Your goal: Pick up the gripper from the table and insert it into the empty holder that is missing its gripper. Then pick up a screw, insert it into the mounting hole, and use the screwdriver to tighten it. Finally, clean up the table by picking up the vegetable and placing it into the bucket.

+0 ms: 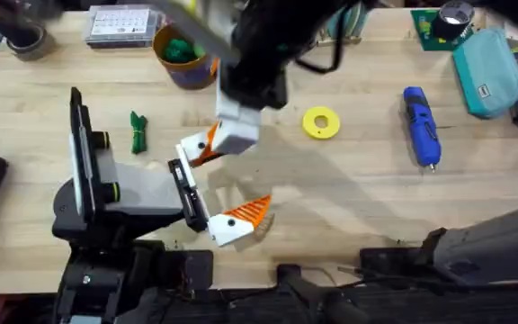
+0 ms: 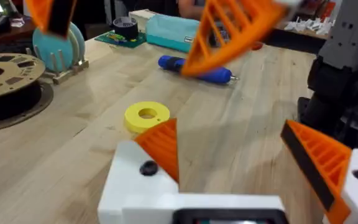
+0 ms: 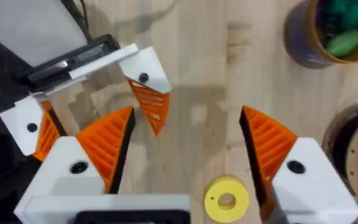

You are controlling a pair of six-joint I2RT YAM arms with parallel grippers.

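Right now your right fingers (image 3: 188,149) are spread wide, with bare tabletop (image 3: 197,74) showing between the two orange ribbed pads (image 3: 269,146). Just beyond them, on the side of the left-hand pad, is the holder (image 3: 146,70), a white angular block with a dark mounting hole in its face. The orange gripper wedge (image 3: 151,107) sits against its underside, touching it. I cannot tell how firmly it is seated. A second white block (image 3: 25,124), also with an orange wedge against it, stands further out on that same side.

Both blocks belong to your left fingers (image 2: 241,155), which are also released. Their pads are well apart and the wood grain is visible in the gap. In the overhead view your right arm rises dark and blurred under the camera, and its white finger block (image 1: 238,129) hangs just beside the farther of the left fingers.

Ahead of the left fingers lies a yellow ring (image 2: 146,116), flat on the tabletop. Past it, further out, the screwdriver (image 2: 197,69) lies on its side with its metal tip pointing away from the teal pouch (image 2: 180,31). A brown spool (image 2: 5,78) sits off to one side.

The vegetable (image 1: 138,132) lies on the tabletop on the same side of the left arm as the right fingers, clear of both sets of fingers. The bucket (image 1: 187,67) stands beyond it, near the right arm's dark bulk, with bright green lumps (image 3: 344,28) inside.
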